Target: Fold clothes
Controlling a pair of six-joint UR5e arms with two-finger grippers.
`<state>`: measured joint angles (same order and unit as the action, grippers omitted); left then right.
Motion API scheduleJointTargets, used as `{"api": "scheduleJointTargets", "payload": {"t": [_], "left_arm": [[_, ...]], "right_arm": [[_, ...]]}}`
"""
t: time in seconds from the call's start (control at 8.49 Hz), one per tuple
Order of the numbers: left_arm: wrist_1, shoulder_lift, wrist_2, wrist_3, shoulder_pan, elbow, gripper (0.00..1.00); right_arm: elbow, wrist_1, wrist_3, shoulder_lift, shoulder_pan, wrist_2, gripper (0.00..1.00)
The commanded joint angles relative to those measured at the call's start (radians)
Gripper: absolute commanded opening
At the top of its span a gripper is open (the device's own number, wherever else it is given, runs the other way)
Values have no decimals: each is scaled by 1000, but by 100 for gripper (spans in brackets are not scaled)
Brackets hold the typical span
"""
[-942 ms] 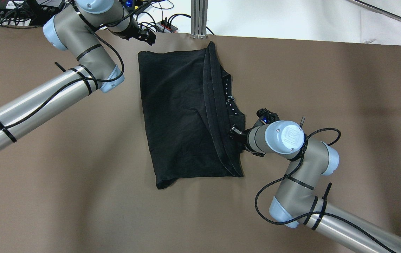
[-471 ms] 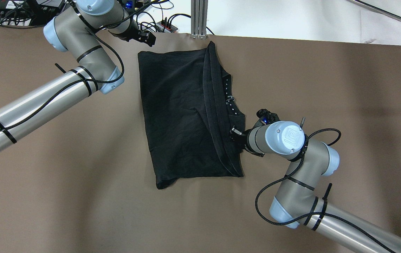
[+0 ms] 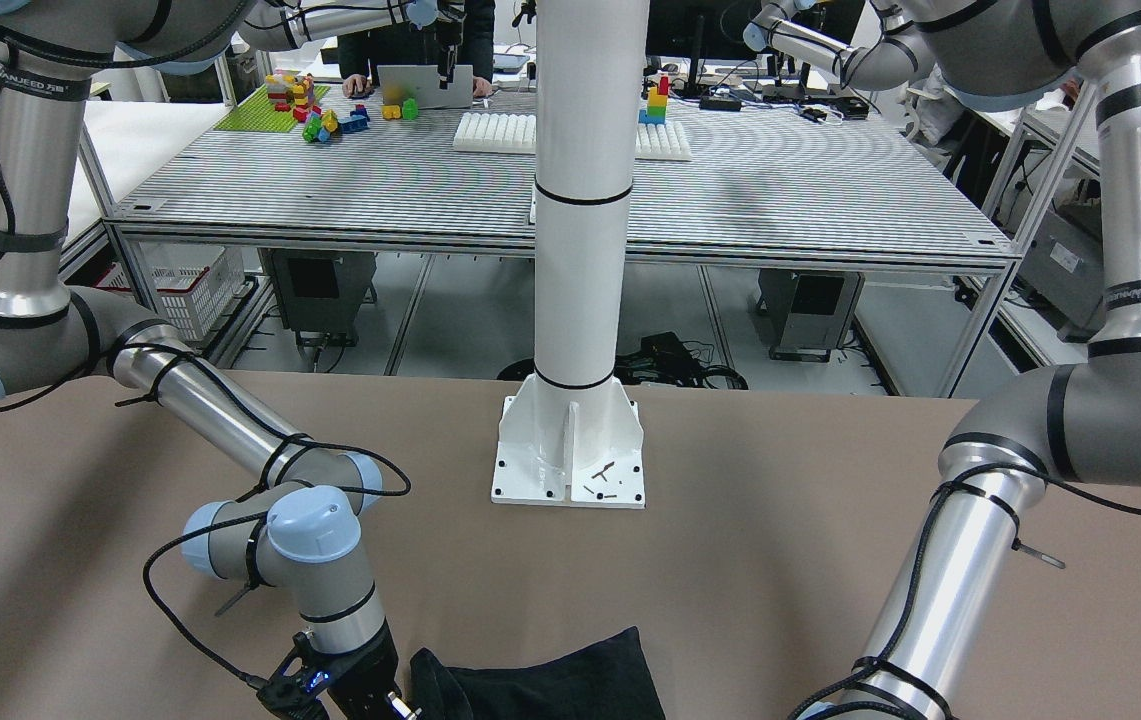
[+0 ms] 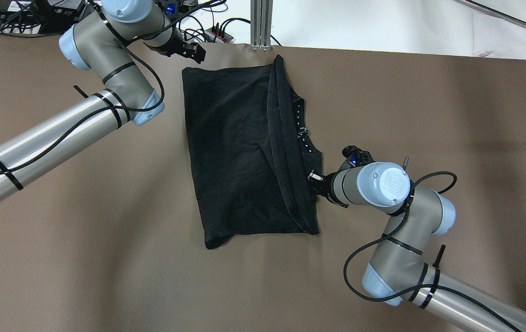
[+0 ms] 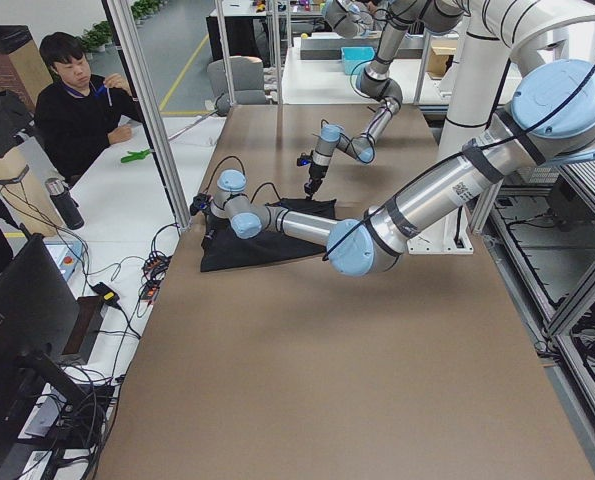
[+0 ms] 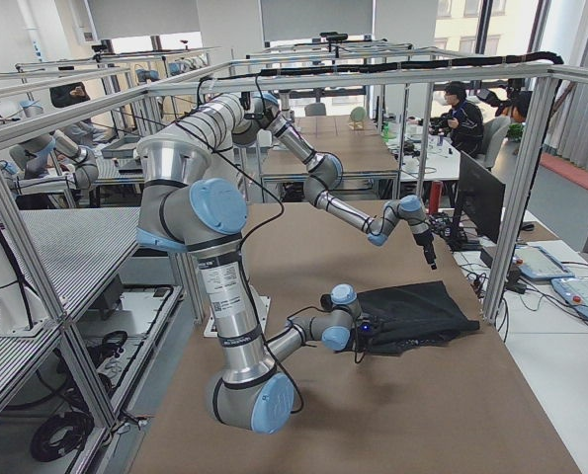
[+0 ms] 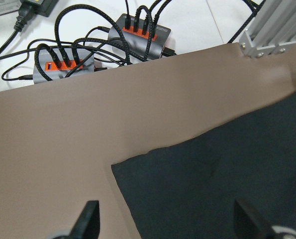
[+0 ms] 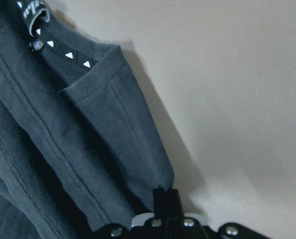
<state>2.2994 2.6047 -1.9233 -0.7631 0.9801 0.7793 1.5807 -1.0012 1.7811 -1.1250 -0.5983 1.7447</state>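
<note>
Brown matte table covering (image 4: pixel 60 258) carries the work. Right gripper (image 4: pixel 312 178) lies low at the right side of the black garment (image 4: pixel 235 152), jaws drawn together on a fold of the hemmed edge (image 8: pixel 138 149), as far as the wrist view indicates. Left gripper (image 4: pixel 197 50) hovers over the far left corner, fingers (image 7: pixel 89 219) spread wide, holding nothing. Garment lies flat mid-table toward the far edge, already doubled, with stacked hems running far to near along its right side. Assessment: light, limp, non-fragile knit. It will sag and drag unless lifted at two points, and its layers may slip apart. Best holds are the hemmed edges and corners, taking all layers together. Markings: neck label (image 8: pixel 34 15) beside a row of white triangles (image 8: pixel 68 56), text unreadable; "UR" on the right wrist cap (image 4: pixel 391 180); "HUAWEI" on a monitor (image 5: pixel 17 330) beyond the table.
</note>
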Motion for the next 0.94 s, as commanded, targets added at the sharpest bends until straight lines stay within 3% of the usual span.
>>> {"api": "scheduleJointTargets", "payload": {"t": [0.0, 0.24, 0.47, 0.59, 0.71, 0.82], "left_arm": [[2, 0, 0, -2, -9, 2, 95], [3, -12, 0, -8, -11, 15, 95], [5, -15, 1, -9, -11, 15, 95], [5, -15, 1, -7, -11, 15, 95], [5, -15, 1, -9, -11, 15, 95], [5, -17, 1, -9, -11, 15, 95]], "right_arm": [[132, -10, 0, -88, 9, 1, 0], [186, -7, 0, -160, 63, -22, 0], [188, -5, 0, -160, 71, -40, 0], [191, -8, -5, -157, 69, -43, 69], [196, -11, -62, -147, 69, -40, 93], [206, -23, -151, -142, 63, -33, 94]]}}
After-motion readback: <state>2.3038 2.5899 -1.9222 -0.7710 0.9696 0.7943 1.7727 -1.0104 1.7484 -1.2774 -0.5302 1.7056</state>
